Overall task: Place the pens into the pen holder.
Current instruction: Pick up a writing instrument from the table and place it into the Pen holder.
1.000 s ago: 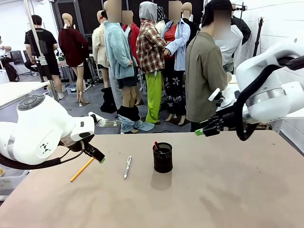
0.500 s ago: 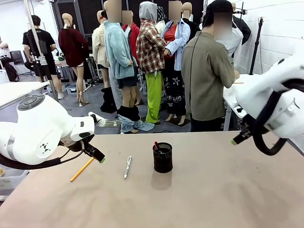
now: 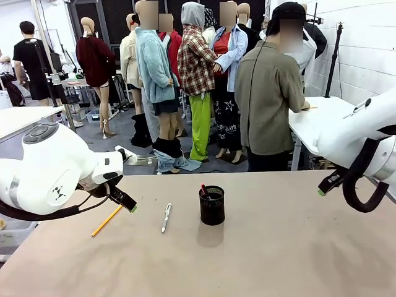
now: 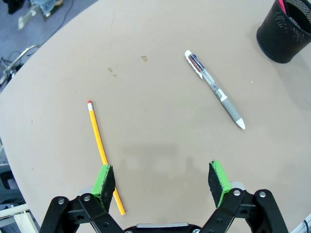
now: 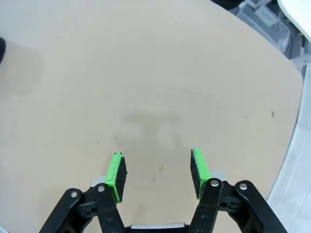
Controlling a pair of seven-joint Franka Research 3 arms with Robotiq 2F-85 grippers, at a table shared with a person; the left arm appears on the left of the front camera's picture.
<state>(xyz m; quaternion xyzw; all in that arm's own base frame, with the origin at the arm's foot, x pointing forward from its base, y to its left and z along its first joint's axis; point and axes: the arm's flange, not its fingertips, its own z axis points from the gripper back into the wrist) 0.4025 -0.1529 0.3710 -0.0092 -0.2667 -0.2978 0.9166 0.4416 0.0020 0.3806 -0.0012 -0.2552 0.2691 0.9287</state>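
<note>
The black mesh pen holder (image 3: 212, 206) stands mid-table with a red-tipped pen (image 3: 203, 189) sticking out of it. To its left a silver-white pen (image 3: 166, 217) lies flat, and farther left lies a yellow pencil (image 3: 106, 221). My left gripper (image 3: 130, 206) hangs open just above the pencil's far end. From the left wrist the pencil (image 4: 101, 145) runs under one green pad, while the pen (image 4: 215, 89) and the holder (image 4: 285, 30) sit farther off; the gripper (image 4: 163, 178) holds nothing. My right gripper (image 3: 322, 190) is open and empty at the table's right side, and looks down (image 5: 158, 170) on bare tabletop.
The brown table (image 3: 278, 247) is bare to the right of the holder. A person in a grey-green shirt (image 3: 267, 99) stands beyond the far edge, turned toward a white table (image 3: 325, 114) at the right. The table's right edge (image 5: 291, 97) curves close to my right gripper.
My right arm has swung right and down, away from a spot to the right of the holder toward the table's right side. The left arm and the pens have not moved.
</note>
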